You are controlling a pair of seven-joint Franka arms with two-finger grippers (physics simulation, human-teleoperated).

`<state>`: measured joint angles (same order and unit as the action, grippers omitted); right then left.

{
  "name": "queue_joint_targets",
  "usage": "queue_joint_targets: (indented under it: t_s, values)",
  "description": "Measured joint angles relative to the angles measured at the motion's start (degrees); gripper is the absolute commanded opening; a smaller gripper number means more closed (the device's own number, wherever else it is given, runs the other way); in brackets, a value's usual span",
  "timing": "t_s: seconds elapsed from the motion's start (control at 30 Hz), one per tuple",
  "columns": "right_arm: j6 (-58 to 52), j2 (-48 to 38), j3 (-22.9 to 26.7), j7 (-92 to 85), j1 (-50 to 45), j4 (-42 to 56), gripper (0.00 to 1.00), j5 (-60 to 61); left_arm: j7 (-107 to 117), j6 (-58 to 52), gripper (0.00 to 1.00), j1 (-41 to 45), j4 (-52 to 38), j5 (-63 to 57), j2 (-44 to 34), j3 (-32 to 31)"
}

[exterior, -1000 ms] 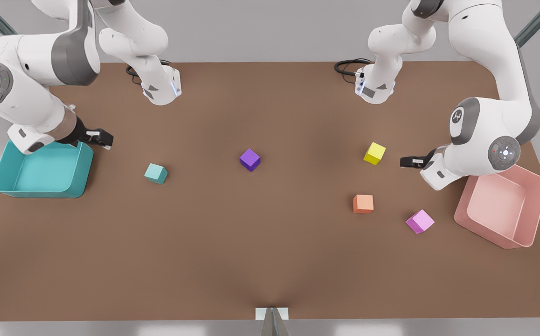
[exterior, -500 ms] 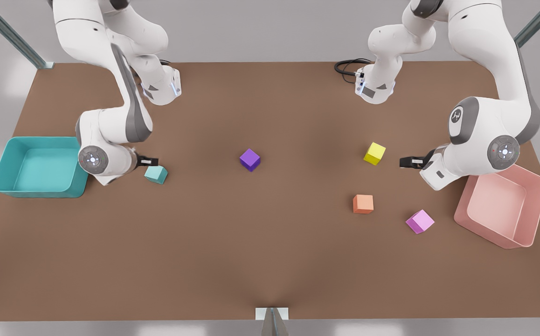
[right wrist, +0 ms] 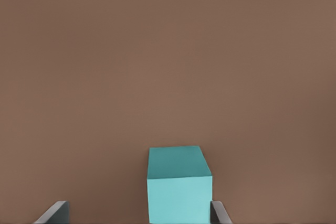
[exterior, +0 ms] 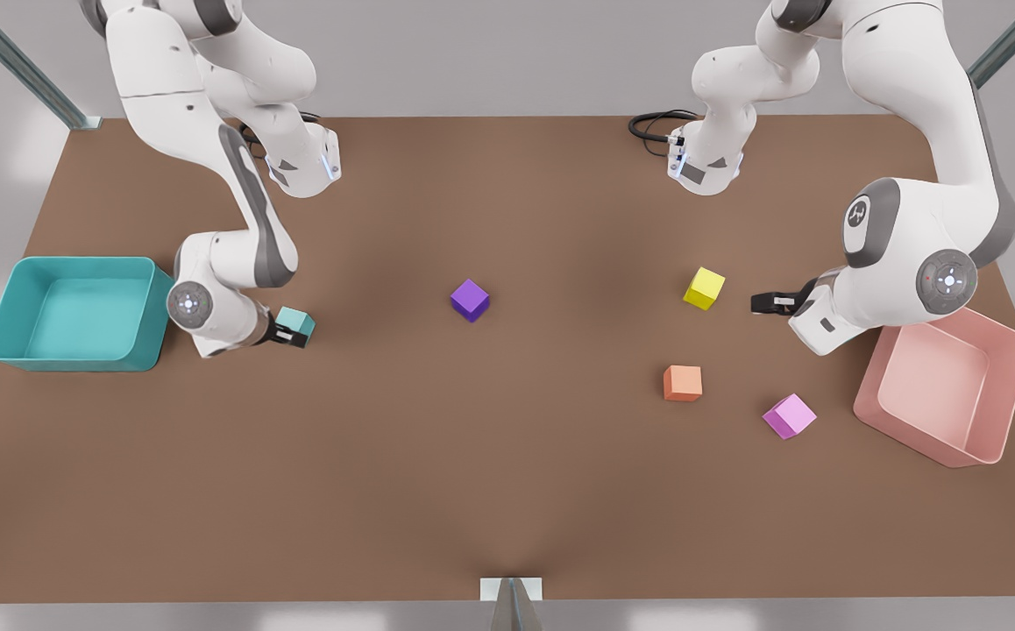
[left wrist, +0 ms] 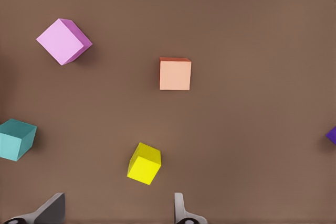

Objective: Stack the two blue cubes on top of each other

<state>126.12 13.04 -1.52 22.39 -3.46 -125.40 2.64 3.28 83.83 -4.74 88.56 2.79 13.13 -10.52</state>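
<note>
One blue cube (exterior: 299, 322) lies on the table at the front view's left, just beside the teal bin. My right gripper (exterior: 287, 336) is low over it and open. In the right wrist view the cube (right wrist: 179, 187) stands between the fingers (right wrist: 218, 212), close to one and well apart from the other. The other blue cube (left wrist: 16, 139) lies off to one side in the left wrist view. In the front view it is hidden behind the arm at the right. My left gripper (exterior: 766, 303) hovers open beside the yellow cube (exterior: 705, 287), holding nothing.
A teal bin (exterior: 78, 359) sits at the front view's left edge and a pink bin (exterior: 919, 429) at its right. A purple cube (exterior: 470, 300) lies mid-table. An orange cube (exterior: 683, 383) and a pink cube (exterior: 790, 415) lie at the right.
The right arm swung from over the teal bin to the blue cube and came down, so its fingers now straddle the cube. The left arm has stayed put.
</note>
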Motion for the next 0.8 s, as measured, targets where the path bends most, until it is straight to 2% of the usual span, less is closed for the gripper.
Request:
queue_joint_targets:
  t_s: [0.2,0.4,0.8]
  values:
    - [5.23,0.84,-0.06,-2.26,1.88,-2.84,1.00,0.08,0.13,-0.01,1.00,0.04,-0.03,-0.03,-0.06,0.00]
    - [12.26,-0.46,-0.20,-4.52,1.79,-10.04,1.00,0.04,0.39,-0.01,1.00,0.10,-0.03,-0.04,-0.06,-0.10]
    - [18.06,0.72,-0.30,-7.35,1.79,-12.15,1.00,0.02,0.70,0.03,1.00,0.09,-0.03,-0.04,0.03,-0.09]
